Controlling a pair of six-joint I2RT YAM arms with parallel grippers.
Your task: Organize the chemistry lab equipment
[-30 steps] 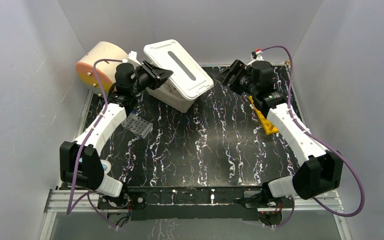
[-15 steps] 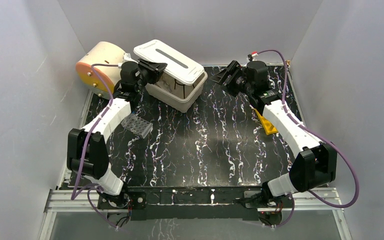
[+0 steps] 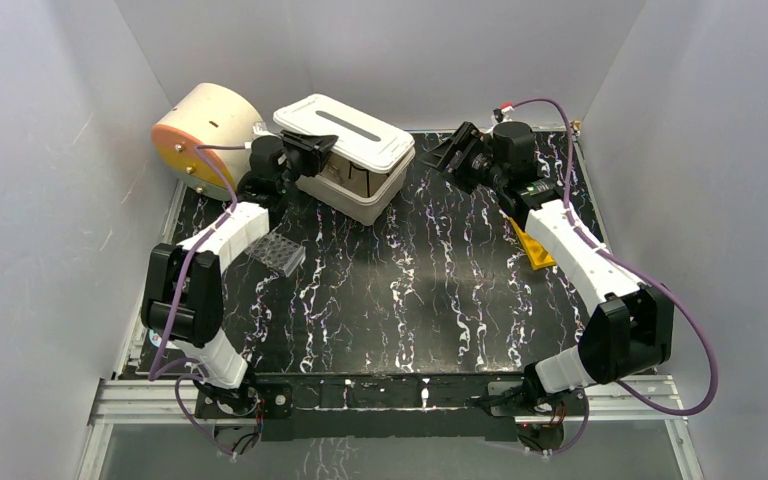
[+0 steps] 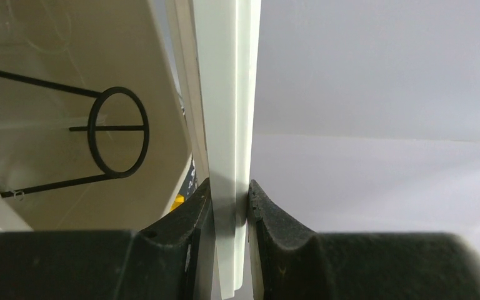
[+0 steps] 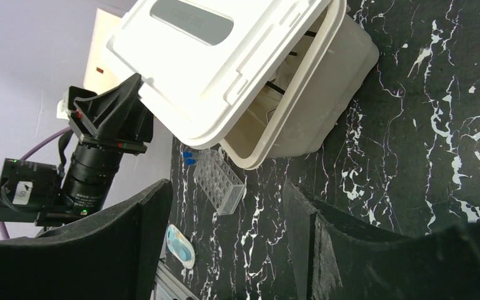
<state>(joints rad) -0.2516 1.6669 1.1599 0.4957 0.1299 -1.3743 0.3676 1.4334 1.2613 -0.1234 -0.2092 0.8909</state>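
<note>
White lid (image 3: pixel 345 128): tilted over the bin, with one long edge higher, so a gap shows in the right wrist view.
White bin (image 3: pixel 385 190): at the back of the counter, left of centre, near the cream cylinder.
Left fingers (image 4: pixel 207 203): narrow, pinching the lid's rim from both faces.
Right fingers (image 3: pixel 448 152): spread wide and holding nothing, to the right of the bin and apart from it.
Black wire ring stand (image 4: pixel 119 139): inside the bin, under the lid.
Blue-capped vials (image 5: pixel 189 157): at one end of the clear rack; I cannot tell whether they are in it or beside it.
Clear rack (image 3: pixel 278 252): on the counter in front of the bin, beside the left arm.
Yellow piece (image 3: pixel 532 245): flat on the counter, partly under the right arm.
Counter (image 3: pixel 410 290): black with white veins.
Cream cylinder (image 3: pixel 195 125): orange-faced, at the back left corner.
</note>
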